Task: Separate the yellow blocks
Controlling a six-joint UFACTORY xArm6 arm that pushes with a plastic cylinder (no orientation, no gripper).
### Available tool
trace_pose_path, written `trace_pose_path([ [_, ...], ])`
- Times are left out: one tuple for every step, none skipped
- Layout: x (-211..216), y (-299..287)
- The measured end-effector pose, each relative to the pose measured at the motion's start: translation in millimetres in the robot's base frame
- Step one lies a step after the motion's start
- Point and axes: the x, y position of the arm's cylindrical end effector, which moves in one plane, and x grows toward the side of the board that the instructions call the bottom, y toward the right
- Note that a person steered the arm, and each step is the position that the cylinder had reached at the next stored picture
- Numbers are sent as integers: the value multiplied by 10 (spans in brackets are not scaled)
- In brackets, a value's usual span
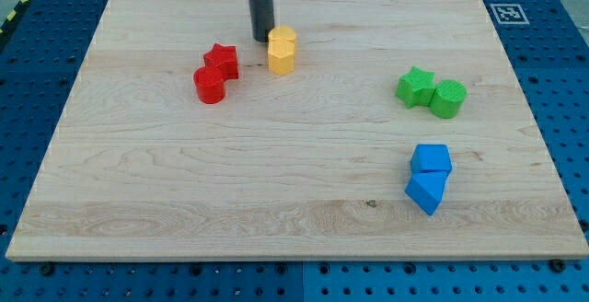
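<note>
Near the bench [138, 201] top edge: yellow blocks [282, 50] pressed together, right of red pair [216, 74] | no claw, my tip [261, 38] touches their left | light, hard, slippery (probably); push at the seam.

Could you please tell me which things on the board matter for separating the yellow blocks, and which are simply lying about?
Belongs to the job:
yellow blocks, apparently two pressed together, shapes unclear
my tip, just at their upper left

Lying about:
red star
red cylinder
green star
green cylinder
two blue blocks
</note>
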Motion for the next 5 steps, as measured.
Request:
trace_pose_path([
  [-7, 434],
  [-116, 193],
  [-41, -269],
  [256, -278],
  [394, -29],
])
